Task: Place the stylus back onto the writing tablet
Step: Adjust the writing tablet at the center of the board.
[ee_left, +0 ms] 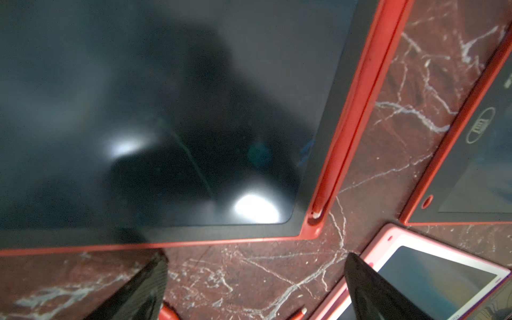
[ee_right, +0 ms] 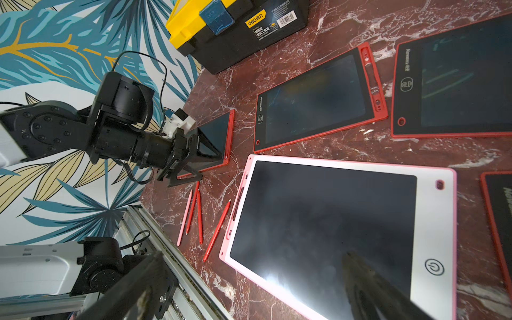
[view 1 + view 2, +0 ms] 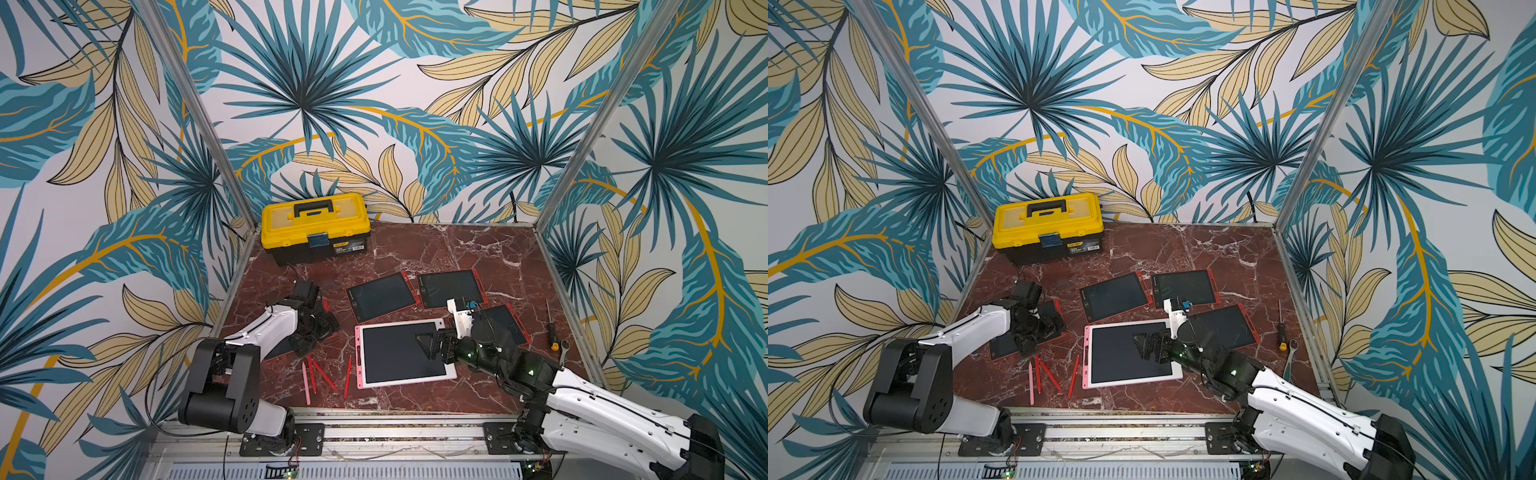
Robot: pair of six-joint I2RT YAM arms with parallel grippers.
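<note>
- Right wrist view: a red stylus (image 2: 217, 230) lies loose on the desk (image 2: 332, 146), just beside the pink writing tablet (image 2: 318, 216), with three more styluses (image 2: 192, 210) near it.
- Left end effector (image 2: 202, 163): jaws wide, empty, over a red tablet (image 2: 214, 130).
- Right end effector (image 3: 432, 347): spread wide, empty, above the pink tablet's screen.

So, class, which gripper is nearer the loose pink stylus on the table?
Left. The left gripper hovers just beyond the pink stylus; the right gripper hovers over the pink tablet, farther away.
</note>
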